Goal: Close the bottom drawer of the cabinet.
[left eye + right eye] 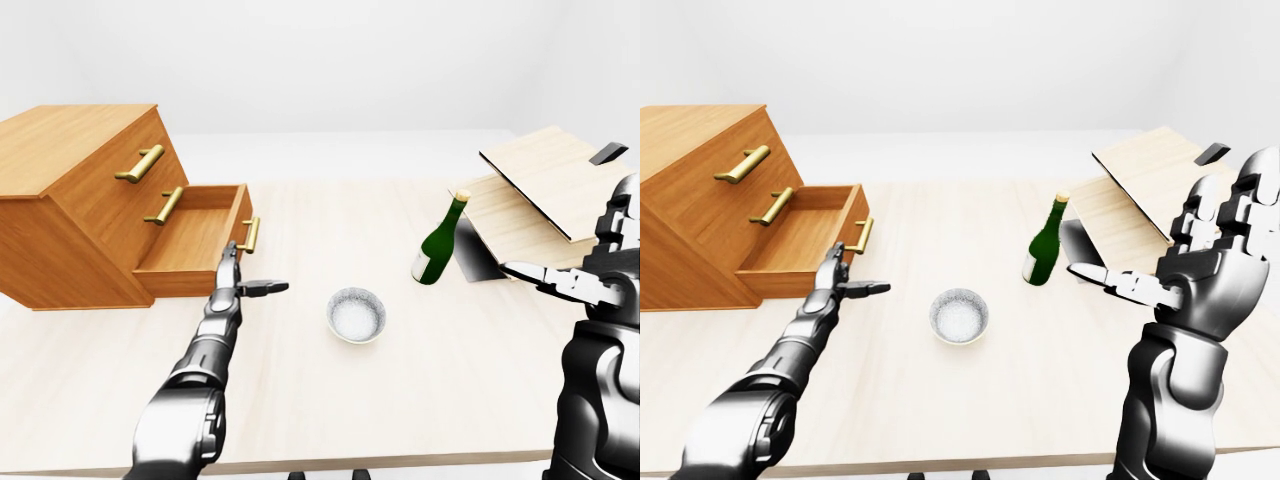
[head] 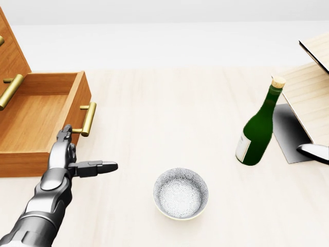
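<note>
Fingers [image 2: 65, 135] of the left hand [image 2: 66, 157] are spread, grasping nothing, tips at the face of the bottom drawer [image 2: 41, 116] just below its brass handle [image 2: 88, 119], thumb pointing right. The right hand [image 1: 1210, 265] is raised with fingers released, holding nothing. All rests on a pale wooden table [image 2: 169, 123] in a plain white room. That drawer stands pulled out of the cabinet [image 1: 75, 195], up-left of the left fingertips.
</note>
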